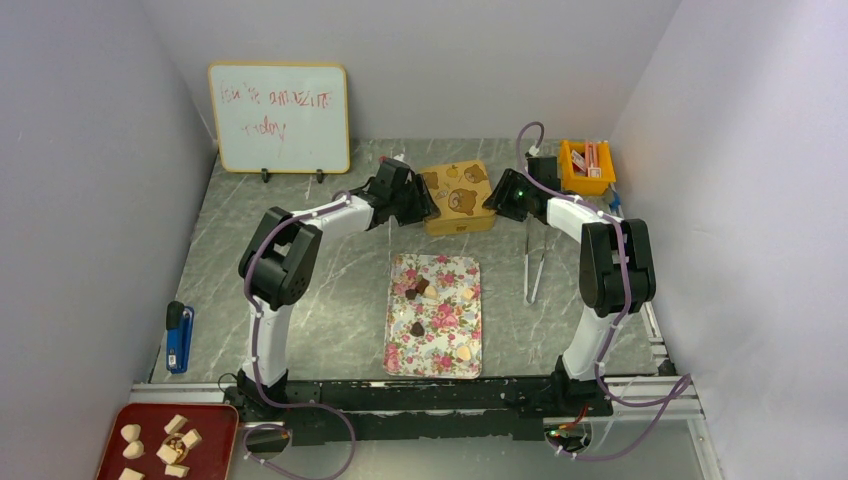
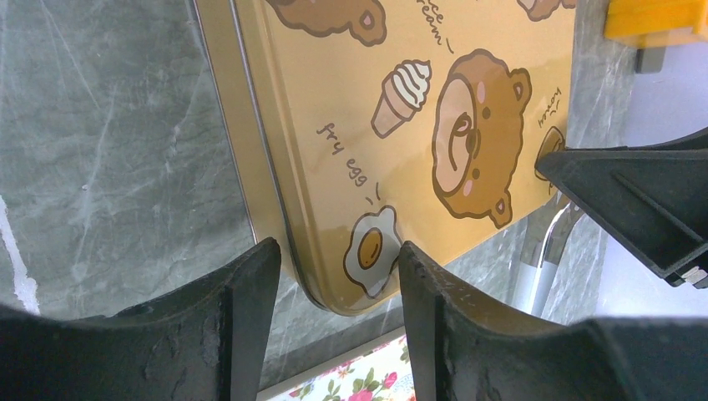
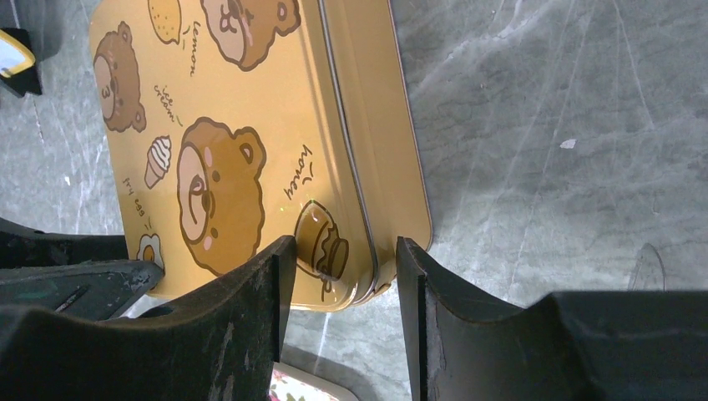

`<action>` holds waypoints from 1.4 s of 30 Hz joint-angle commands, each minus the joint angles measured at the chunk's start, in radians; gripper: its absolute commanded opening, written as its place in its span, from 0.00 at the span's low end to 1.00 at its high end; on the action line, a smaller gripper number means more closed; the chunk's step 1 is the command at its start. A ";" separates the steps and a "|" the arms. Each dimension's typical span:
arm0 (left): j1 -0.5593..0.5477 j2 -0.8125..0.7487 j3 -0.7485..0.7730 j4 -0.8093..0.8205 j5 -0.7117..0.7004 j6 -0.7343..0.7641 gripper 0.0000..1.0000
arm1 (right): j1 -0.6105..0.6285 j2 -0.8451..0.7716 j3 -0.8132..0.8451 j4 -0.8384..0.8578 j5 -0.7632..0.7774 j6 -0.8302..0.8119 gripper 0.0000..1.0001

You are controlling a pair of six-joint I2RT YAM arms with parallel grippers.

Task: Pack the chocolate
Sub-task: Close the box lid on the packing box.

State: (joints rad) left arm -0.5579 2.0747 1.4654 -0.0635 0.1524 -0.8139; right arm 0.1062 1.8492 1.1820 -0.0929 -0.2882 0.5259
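Flanking the tin (image 1: 457,198), left hand (image 2: 338,259) and right hand (image 3: 344,248) stand half-open

A robotics lab cell is shown, boxed in by plain pale walls (image 1: 80,180). A left arm (image 1: 285,262) and right arm (image 1: 612,262) are bolted to a rail (image 1: 430,392) at a marbled worktop (image 1: 330,290), with a scrawled whiteboard (image 1: 280,117) propped behind.

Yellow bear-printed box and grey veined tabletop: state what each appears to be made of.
Yellow bear-printed box: probably printed tin, glossy; it shows soft reflections, a thin lid seam and rolled edge. Grey veined tabletop: marble look with pale veins and low sheen; real stone or a printed laminate, the pictures cannot settle it.
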 commanded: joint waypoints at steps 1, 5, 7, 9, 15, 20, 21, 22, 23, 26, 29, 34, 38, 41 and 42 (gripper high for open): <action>-0.008 0.007 0.007 0.007 0.002 -0.001 0.59 | 0.003 -0.036 -0.009 -0.050 0.025 -0.016 0.51; -0.008 0.017 0.009 0.005 0.008 -0.002 0.59 | 0.003 -0.035 -0.007 -0.066 0.032 -0.018 0.50; -0.011 0.022 0.012 0.004 0.011 -0.002 0.59 | 0.003 -0.032 -0.008 -0.073 0.036 -0.020 0.50; -0.013 0.025 0.011 0.001 0.014 -0.001 0.59 | 0.003 -0.032 -0.013 -0.077 0.038 -0.021 0.50; -0.021 0.032 0.004 -0.011 0.027 0.003 0.57 | 0.003 -0.026 -0.013 -0.100 0.048 -0.021 0.50; -0.026 0.037 -0.003 -0.020 0.037 0.011 0.56 | 0.005 -0.028 -0.026 -0.110 0.051 -0.020 0.50; -0.027 0.038 -0.005 -0.020 0.039 0.012 0.56 | 0.006 -0.028 -0.027 -0.116 0.052 -0.019 0.50; -0.029 0.038 -0.009 -0.018 0.043 0.012 0.56 | 0.008 -0.027 -0.028 -0.118 0.054 -0.020 0.50; -0.030 0.038 -0.013 -0.017 0.045 0.011 0.56 | 0.011 -0.026 -0.028 -0.123 0.055 -0.020 0.49; -0.038 0.039 -0.018 -0.018 0.050 0.013 0.55 | 0.017 -0.026 -0.032 -0.138 0.059 -0.021 0.49; -0.048 0.039 -0.025 -0.018 0.052 0.015 0.55 | 0.026 -0.030 -0.041 -0.143 0.064 -0.019 0.48; -0.058 0.043 -0.032 -0.024 0.058 0.017 0.53 | 0.043 -0.017 -0.052 -0.160 0.073 -0.015 0.46; -0.063 0.046 -0.040 -0.033 0.066 0.019 0.52 | 0.056 -0.012 -0.069 -0.162 0.076 -0.009 0.42; -0.065 0.047 -0.051 -0.036 0.070 0.020 0.52 | 0.062 -0.007 -0.090 -0.156 0.075 -0.003 0.39; -0.066 0.047 -0.054 -0.036 0.070 0.021 0.52 | 0.065 -0.006 -0.098 -0.152 0.074 0.000 0.38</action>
State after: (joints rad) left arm -0.5690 2.0827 1.4551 -0.0319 0.1627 -0.8165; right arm 0.1337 1.8172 1.1542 -0.1093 -0.2211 0.5327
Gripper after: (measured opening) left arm 0.532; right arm 0.434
